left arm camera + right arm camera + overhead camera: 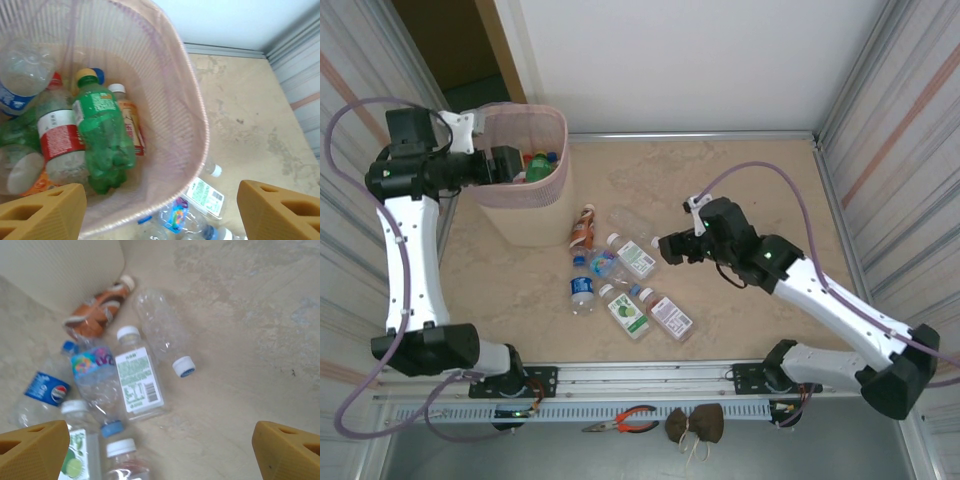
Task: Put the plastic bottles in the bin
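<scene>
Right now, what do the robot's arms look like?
The left arm and right arm are white tubes with chunky black joints and looping purple cables. Tiny green lights glow on them. Each end effector has orange-yellow wedge fingers with little holes.

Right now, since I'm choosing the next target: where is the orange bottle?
In the top view the orange bottle lies left of centre, beside the bin's base on its right side, with a clear bottle just right of it.
</scene>
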